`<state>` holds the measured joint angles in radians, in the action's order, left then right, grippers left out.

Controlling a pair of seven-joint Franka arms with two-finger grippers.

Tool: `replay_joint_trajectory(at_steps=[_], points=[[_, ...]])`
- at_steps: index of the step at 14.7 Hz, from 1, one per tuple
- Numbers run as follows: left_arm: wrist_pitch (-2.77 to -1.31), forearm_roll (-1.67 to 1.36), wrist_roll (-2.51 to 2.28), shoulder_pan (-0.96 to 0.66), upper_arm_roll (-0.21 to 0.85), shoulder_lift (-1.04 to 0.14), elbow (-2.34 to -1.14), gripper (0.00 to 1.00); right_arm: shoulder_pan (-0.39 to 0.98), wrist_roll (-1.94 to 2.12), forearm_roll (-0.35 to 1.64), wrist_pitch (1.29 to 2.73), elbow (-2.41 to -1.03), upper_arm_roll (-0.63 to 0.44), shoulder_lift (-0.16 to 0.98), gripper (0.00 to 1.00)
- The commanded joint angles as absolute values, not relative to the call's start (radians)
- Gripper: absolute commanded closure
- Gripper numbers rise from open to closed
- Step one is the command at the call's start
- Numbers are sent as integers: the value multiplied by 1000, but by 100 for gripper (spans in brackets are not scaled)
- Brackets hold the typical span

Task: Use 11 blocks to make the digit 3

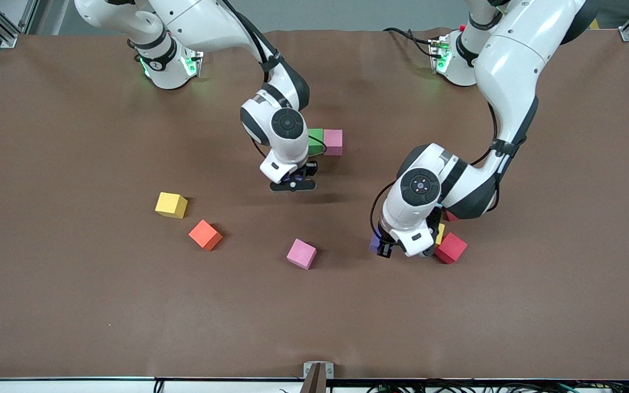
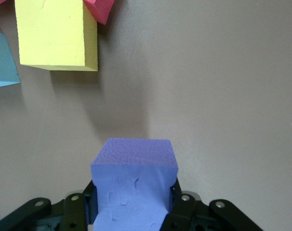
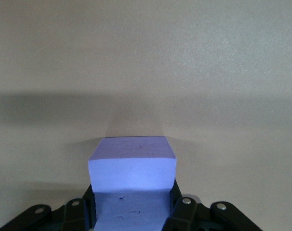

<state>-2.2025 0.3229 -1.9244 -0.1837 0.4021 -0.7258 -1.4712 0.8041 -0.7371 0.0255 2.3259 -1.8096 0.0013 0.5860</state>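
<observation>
On the bench (image 1: 74, 305): loose blocks and two low arms
Right hand (image 1: 292, 183): closed on a purple block (image 3: 132, 166), low over the bench just nearer the front camera than the green block (image 1: 315, 136)
Left hand (image 1: 388, 248): closed on a second purple block (image 2: 134, 185), low toward the left arm's end of the bench
Beside the left hand: a yellow block (image 2: 54, 33), a red block (image 1: 450, 248) and a blue block (image 2: 1, 60), close together
Green and pink pair: green block touching a pink block (image 1: 333, 142), side by side at mid-bench
Loose blocks nearer the front camera: second yellow block (image 1: 171, 205), orange block (image 1: 205, 234), another pink block (image 1: 301, 254), only the pink one well apart from the others
</observation>
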Motion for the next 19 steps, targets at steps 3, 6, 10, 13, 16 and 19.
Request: replay_joint_trajectory(at_steps=[3,6,10,13,16,19], points=[[-2183,311,-1924,-184,403,-715,-1465,68,819,-764,14,2344,-1836,-8,578,99],[-2183,310,-1924,-184,403,-715,-1463,68,819,-762,14,2344,-1836,-11,577,99],[-2183,311,-1924,-184,403,-715,-1463,68,818,-762,0,2344,-1836,-12,577,99],[-2183,311,-1924,-184,403,-716,-1463,68,816,-764,-11,2345,-1838,-14,575,99],[-2183,311,-1924,-184,403,-716,-1463,68,811,-764,-17,2345,-1838,-14,574,99],[-2183,311,-1924,-187,402,-718,-1462,68,810,-764,-17,2385,-1862,-14,569,99]])
